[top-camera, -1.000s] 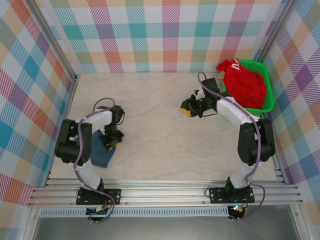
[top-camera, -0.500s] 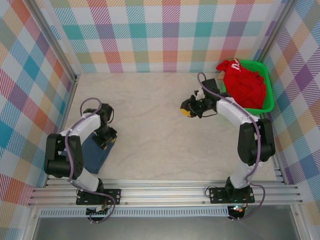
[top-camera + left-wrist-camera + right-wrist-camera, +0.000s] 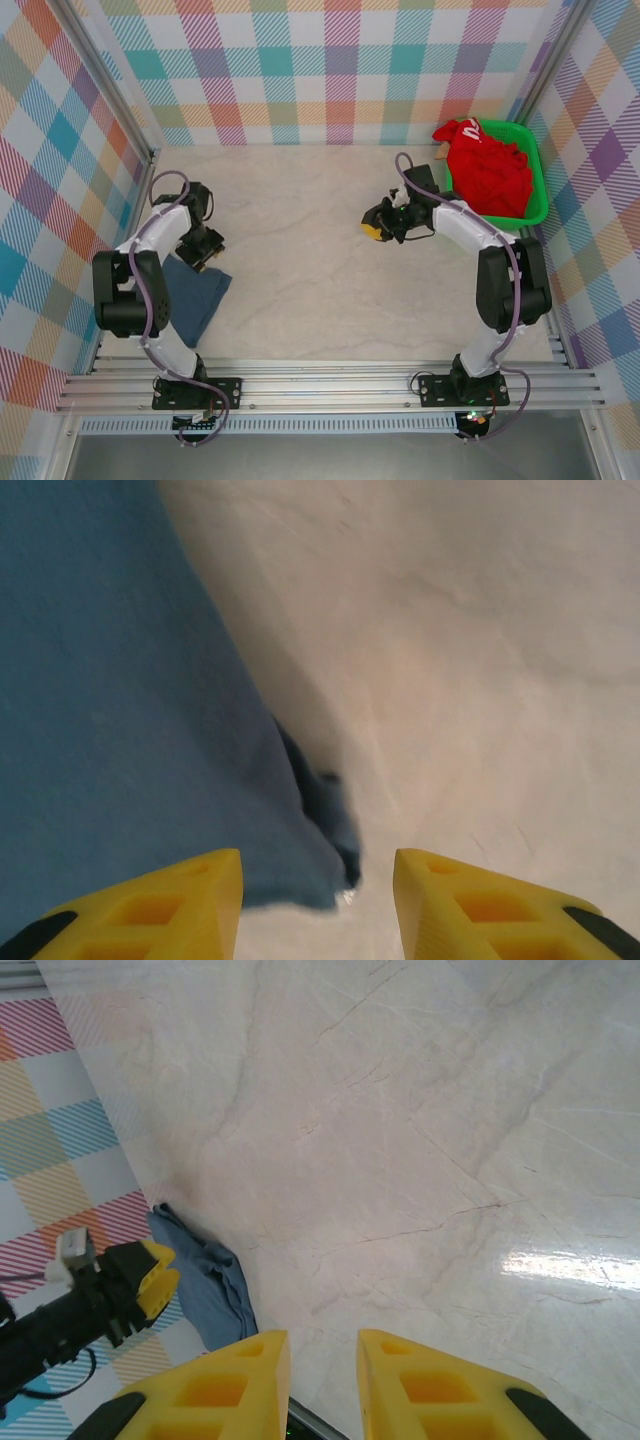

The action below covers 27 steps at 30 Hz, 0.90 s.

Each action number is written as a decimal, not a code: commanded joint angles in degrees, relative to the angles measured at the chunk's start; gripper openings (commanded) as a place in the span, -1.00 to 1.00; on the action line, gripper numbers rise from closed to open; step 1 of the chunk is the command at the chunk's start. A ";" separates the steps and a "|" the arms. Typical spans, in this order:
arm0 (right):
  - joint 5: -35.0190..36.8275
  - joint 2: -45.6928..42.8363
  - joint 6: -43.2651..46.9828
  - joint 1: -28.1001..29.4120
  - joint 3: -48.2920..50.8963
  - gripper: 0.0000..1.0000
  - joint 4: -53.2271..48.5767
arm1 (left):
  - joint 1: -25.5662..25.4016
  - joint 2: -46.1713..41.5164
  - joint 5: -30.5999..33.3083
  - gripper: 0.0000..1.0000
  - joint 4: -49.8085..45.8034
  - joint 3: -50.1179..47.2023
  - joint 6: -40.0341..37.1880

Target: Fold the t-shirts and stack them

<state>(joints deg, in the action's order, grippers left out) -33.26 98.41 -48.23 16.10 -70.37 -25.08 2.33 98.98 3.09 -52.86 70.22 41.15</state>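
Note:
The slate-blue t-shirt (image 3: 196,300) lies folded at the table's left side, near the wall. My left gripper (image 3: 207,255) hovers at its far edge. In the left wrist view the shirt (image 3: 120,700) covers the left half, and one corner of it lies low between the open yellow fingers (image 3: 180,900) of my left gripper (image 3: 318,905), which grip nothing. The red t-shirt (image 3: 490,175) with a white mark is bunched in the green basket (image 3: 538,205). My right gripper (image 3: 377,222) hangs over mid-table, left of the basket, its fingers (image 3: 420,1390) a little apart and empty.
Checkered walls close in the table on three sides. The right wrist view looks across the marble top (image 3: 400,1140) to the blue shirt (image 3: 205,1285) and my left gripper (image 3: 150,1275) by the left wall. A metal rail (image 3: 320,385) runs along the near edge.
My left arm has swung left and back, drawing its gripper from over the blue shirt to its far edge. The shirt now lies wider and flatter. The right arm has barely moved.

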 commanded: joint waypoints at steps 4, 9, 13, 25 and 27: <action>-0.54 -2.65 -0.29 -0.28 1.11 -0.51 0.31 | 6.29 6.66 0.79 -0.14 4.68 2.64 -3.06; -0.21 -2.68 0.28 -0.23 0.43 -0.51 -0.72 | 13.03 8.01 1.36 -0.22 6.92 -1.65 3.09; -0.49 -2.30 0.40 -0.28 -0.33 -0.51 -1.14 | 17.63 7.80 0.37 -0.29 9.25 -4.30 5.29; -0.13 -0.57 1.02 -0.28 -2.32 -0.51 -2.22 | 16.63 7.19 -1.63 -0.23 10.06 -1.97 -0.68; 2.43 -1.61 1.78 -0.33 -2.66 -0.49 -3.59 | 15.48 5.06 -1.03 -0.07 9.10 -1.12 -1.49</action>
<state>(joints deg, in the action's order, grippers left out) -32.73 97.34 -48.36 16.10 -71.07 -26.52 19.07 105.65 1.98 -43.94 68.45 41.93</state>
